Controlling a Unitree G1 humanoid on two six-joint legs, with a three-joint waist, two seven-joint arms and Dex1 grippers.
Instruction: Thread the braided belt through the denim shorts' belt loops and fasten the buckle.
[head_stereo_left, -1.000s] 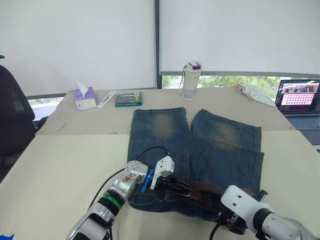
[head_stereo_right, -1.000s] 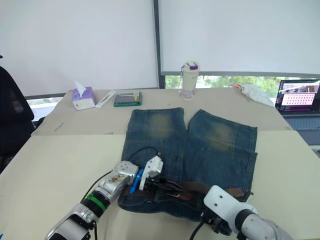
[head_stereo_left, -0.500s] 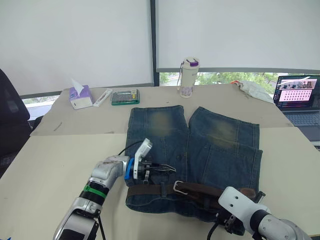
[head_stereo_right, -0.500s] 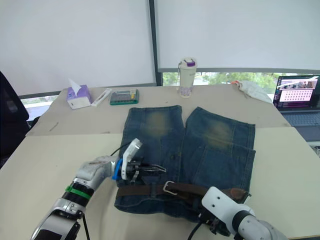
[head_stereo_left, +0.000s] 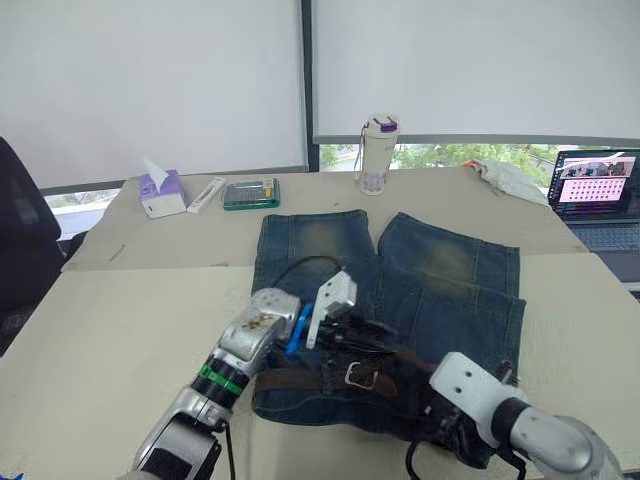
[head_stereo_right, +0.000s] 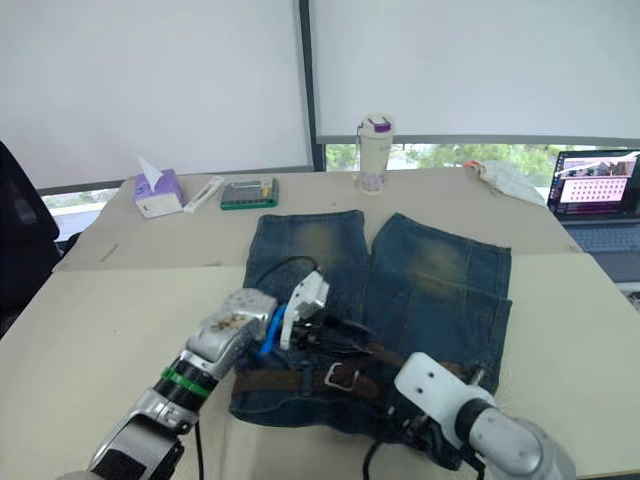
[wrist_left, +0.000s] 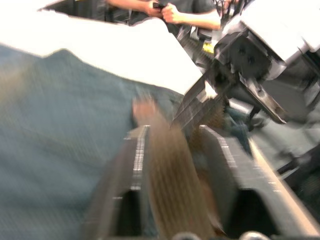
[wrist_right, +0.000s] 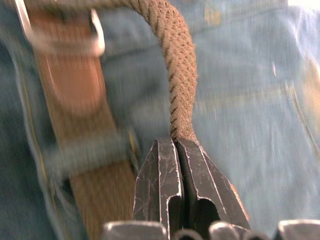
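The denim shorts (head_stereo_left: 400, 300) lie flat in the lower middle of the left eye view, on the beige counter (head_stereo_left: 120, 320), with the legs pointing to the top of the frame and the waistband near the bottom. The braided belt (head_stereo_left: 300, 378) runs along the waistband, and its silver buckle (head_stereo_left: 358, 375) rests on the denim near the middle of the waistband. The left gripper (head_stereo_left: 375, 335) reaches in from the lower left, over the left leg of the shorts; in the left wrist view its jaws stand apart with a length of the brown belt between the fingers (wrist_left: 132, 170), but I cannot tell if they press on it. The right gripper (wrist_right: 175, 150) is at the lower right of the eye views, over the right end of the waistband, and its white housing hides that part of the belt. In the right wrist view its jaws are closed on the woven strap, which curves away from the tips toward the buckle. At the top of the frame, behind the shorts, stand a white bottle with a purple lid (head_stereo_left: 378, 155), a green case (head_stereo_left: 251, 194), a white flat stick-shaped object (head_stereo_left: 208, 195) and a purple tissue box (head_stereo_left: 160, 193). A laptop (head_stereo_left: 595, 195) with a lit screen is at the right edge, and a crumpled white cloth (head_stereo_left: 510, 182) lies beside it.
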